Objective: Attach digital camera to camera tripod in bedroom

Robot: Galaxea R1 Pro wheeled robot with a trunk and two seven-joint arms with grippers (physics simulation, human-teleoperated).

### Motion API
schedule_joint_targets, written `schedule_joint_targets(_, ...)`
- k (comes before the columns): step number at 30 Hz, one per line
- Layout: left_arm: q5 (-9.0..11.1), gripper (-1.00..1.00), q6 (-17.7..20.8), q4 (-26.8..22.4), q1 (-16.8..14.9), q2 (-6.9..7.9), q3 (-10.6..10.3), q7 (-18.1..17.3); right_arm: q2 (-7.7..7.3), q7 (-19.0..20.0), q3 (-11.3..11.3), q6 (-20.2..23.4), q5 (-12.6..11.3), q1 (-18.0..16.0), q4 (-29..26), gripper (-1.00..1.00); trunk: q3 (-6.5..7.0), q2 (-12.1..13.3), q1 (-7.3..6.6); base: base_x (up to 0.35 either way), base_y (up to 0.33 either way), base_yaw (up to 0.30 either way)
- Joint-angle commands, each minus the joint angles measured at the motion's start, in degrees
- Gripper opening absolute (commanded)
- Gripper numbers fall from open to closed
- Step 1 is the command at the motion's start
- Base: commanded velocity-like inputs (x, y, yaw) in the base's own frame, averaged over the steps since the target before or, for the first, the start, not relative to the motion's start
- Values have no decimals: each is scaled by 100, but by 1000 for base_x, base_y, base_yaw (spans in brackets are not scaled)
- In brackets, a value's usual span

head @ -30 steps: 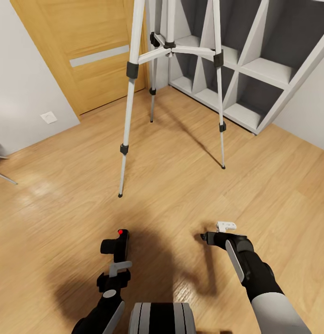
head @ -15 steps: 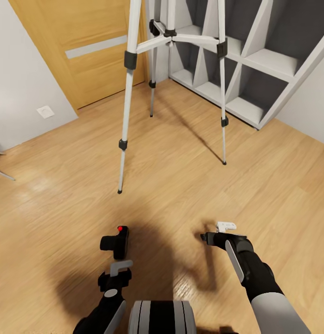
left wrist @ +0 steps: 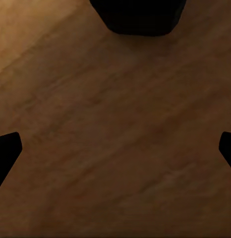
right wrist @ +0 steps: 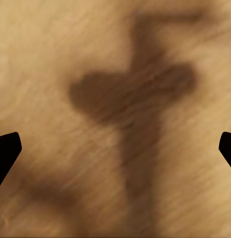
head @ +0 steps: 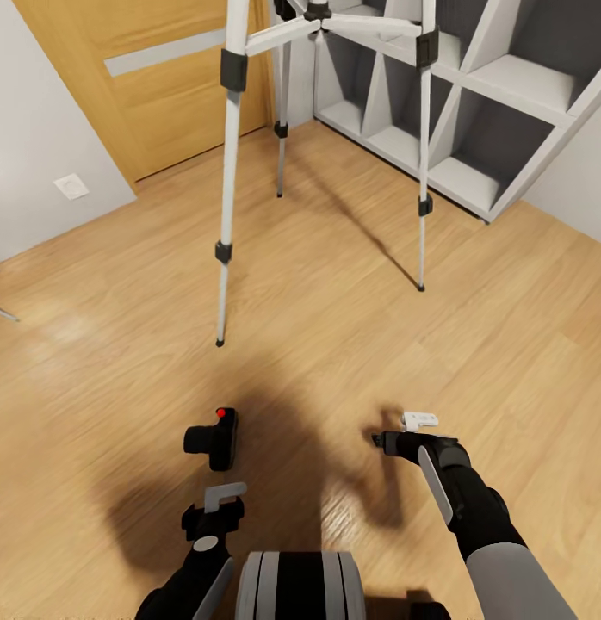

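The digital camera, a small black box with a red dot on top, lies on the wood floor in my shadow, just ahead of my left gripper. In the left wrist view it is a dark shape at the frame's edge, beyond the gripper, which is open and empty. The camera tripod stands further ahead. Three silver legs with black joints show; its head is cut off above the frame. My right gripper hangs over bare floor, open with nothing between its fingers.
A wooden door is at the back left, with a white wall and a socket beside it. White cube shelves stand on the floor at the back right, just behind the tripod's legs.
The whole view has shifted: floor, tripod and camera have slid up the picture together. Both arms keep their places in the picture, so the camera lies further ahead of my left gripper.
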Motion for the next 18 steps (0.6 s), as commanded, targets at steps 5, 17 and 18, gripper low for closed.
schedule_joint_targets(5,30,100,27,-29,-2,9,-23,45,0,4,-7,26,-30,-2,-10,100,-115,-8,12,0,0,0)
schedule_joint_targets(17,18,100,13,-192,-2,33,-11,55,0,4,-7,26,-27,-2,-13,100,-159,-11,17,0,0,0)
schedule_joint_targets(18,19,100,11,-190,-2,39,-4,54,0,4,-7,26,-27,-2,-13,100,-159,-11,17,0,0,0)
